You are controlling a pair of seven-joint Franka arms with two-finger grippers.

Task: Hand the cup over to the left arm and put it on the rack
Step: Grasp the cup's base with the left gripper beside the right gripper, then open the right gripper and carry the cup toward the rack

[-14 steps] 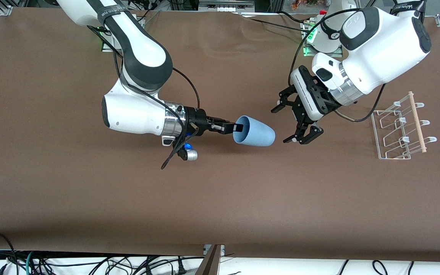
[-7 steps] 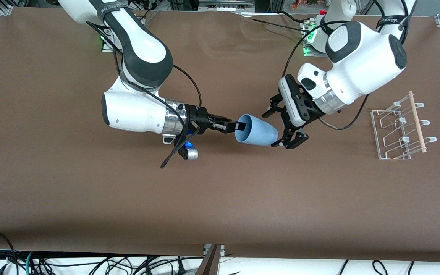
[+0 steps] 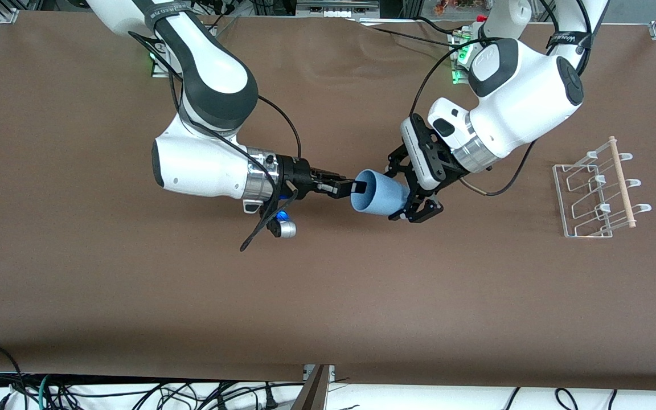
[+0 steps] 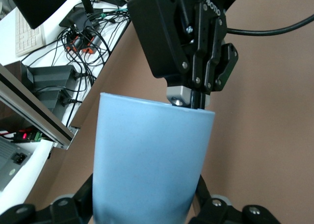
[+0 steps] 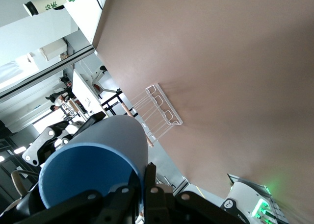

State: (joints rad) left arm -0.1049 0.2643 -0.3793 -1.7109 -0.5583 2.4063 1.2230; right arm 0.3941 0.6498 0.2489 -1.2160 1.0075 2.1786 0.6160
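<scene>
Straddling one cup [image 3: 379, 199]: two tools; one rack [image 3: 598, 193]

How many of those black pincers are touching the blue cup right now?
2 at most. The right arm's black pincer pinches the light-blue plastic cup's rim in mid-air. The left arm's black pincer straddles its base, open; actual contact is unclear.

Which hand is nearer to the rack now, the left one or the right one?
Left. The left hand is around the base of the cup, on the side toward the rack. The right hand grips the cup's rim, farther from it.
</scene>
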